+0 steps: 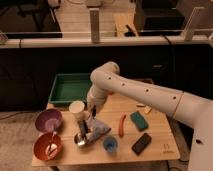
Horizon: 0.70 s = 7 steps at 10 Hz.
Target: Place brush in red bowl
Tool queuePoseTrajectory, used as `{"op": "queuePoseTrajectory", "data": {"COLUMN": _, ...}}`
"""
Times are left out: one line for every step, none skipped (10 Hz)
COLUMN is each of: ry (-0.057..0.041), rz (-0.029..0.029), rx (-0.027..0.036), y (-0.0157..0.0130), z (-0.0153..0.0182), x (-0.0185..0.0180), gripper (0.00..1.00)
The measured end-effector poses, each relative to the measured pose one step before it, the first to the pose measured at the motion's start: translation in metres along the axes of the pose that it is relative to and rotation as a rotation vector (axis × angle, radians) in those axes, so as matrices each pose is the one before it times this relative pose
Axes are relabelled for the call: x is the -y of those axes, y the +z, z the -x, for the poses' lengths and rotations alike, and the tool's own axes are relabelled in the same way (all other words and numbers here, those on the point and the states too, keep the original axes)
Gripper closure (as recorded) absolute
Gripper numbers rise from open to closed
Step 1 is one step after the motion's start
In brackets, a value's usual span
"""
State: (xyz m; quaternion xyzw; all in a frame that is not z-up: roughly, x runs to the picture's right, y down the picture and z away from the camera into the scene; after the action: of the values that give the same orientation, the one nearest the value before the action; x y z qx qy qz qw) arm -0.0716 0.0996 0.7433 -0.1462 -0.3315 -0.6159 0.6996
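At the front edge of the wooden table, the red bowl is sitting at the left corner, and a whitish spoon is lying inside it. To its right along the front, a blue cup is standing, and beyond that a flat black block is lying at an angle.

Between the red bowl and the blue cup, a steel cup is standing, and the gripper is hovering above it. Its fingers are clenched on a small dark shape there that I am taking for the brush. So the brush is being held over the steel cup, just beside the red bowl and not in it. A crumpled bluish bag is lying against the cup's right side.

A little farther back, a purple bowl is resting on the left and a white cup is standing just behind the gripper. A long red thing and a green sponge are lying toward the right.

The white arm is bending in from the right, over the table. Behind it all, a green tray is sitting at the far left edge.
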Motion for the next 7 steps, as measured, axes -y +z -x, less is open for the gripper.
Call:
{"op": "queuePoseTrajectory", "data": {"ry": -0.00791, "rz": 0.00484, "rx": -0.00143, "y": 0.00066, "z": 0.00130, "x": 0.00380, "gripper": 0.97}}
{"op": "queuePoseTrajectory", "data": {"ry": -0.01071, "rz": 0.00400, "rx": -0.00030, "y": 0.00072, "z": 0.00190, "x": 0.00516, "gripper": 0.97}}
{"op": "queuePoseTrajectory", "data": {"ry": -0.01382, "rz": 0.00261, "rx": 0.00115, "y": 0.00087, "z": 0.00325, "x": 0.00716, "gripper": 0.97}}
{"op": "queuePoseTrajectory", "data": {"ry": -0.00746, "rz": 0.00136, "rx": 0.00142, "y": 0.00075, "z": 0.00209, "x": 0.00455, "gripper": 0.97}}
{"op": "queuePoseTrajectory", "data": {"ry": -0.00597, "rz": 0.00185, "rx": 0.00111, "y": 0.00088, "z": 0.00193, "x": 0.00528, "gripper": 0.97}}
{"op": "queuePoseTrajectory", "data": {"ry": -0.00370, "rz": 0.00202, "rx": 0.00103, "y": 0.00047, "z": 0.00152, "x": 0.00419, "gripper": 0.97}}
{"op": "queuePoseTrajectory", "data": {"ry": 0.00116, "rz": 0.00145, "rx": -0.00039, "y": 0.00014, "z": 0.00037, "x": 0.00188, "gripper": 0.97}}
